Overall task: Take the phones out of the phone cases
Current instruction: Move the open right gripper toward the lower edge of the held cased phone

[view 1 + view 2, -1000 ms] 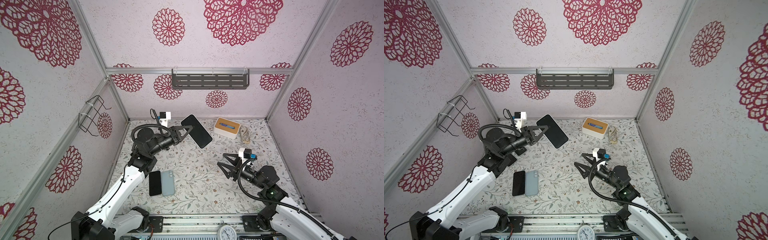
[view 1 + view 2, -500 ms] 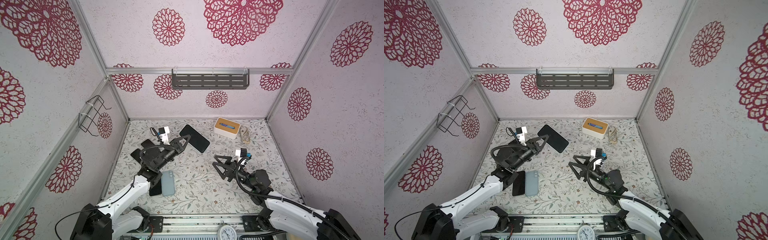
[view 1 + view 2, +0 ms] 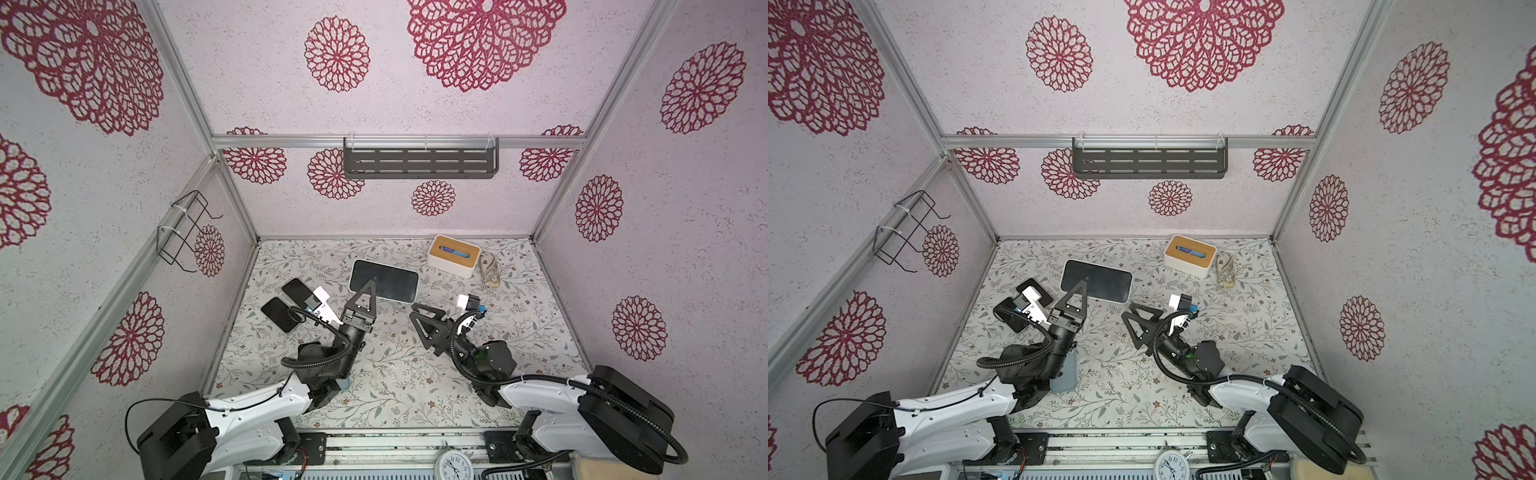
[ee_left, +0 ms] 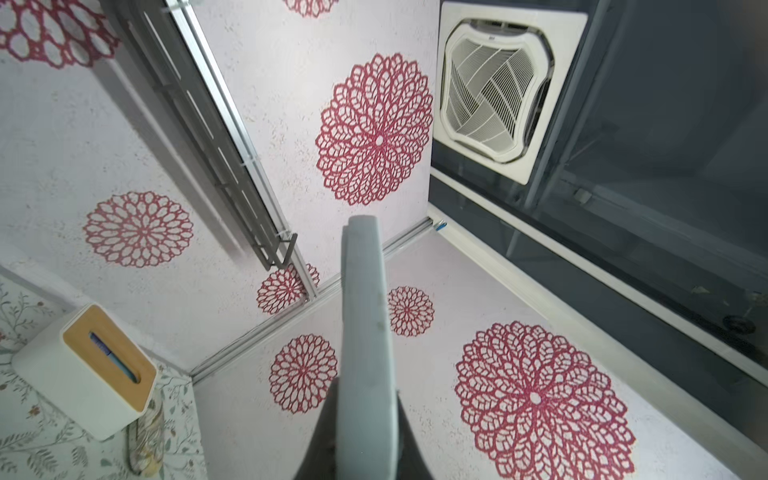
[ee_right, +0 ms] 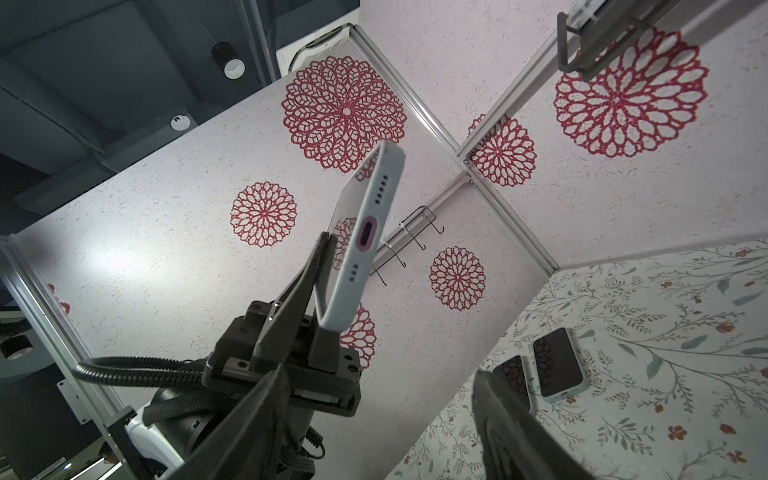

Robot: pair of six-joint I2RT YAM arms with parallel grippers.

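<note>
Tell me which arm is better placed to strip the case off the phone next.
Right, probably. The left gripper is shut on the cased phone, holding it up, so it is occupied. The right gripper is open, empty, and near the phone's free end.

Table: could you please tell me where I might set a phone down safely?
Bare: the table's right side, between the tissue box and the right arm, and the front middle. Crowded: the left, where two phones lie near the left gripper holding the cased phone.
</note>
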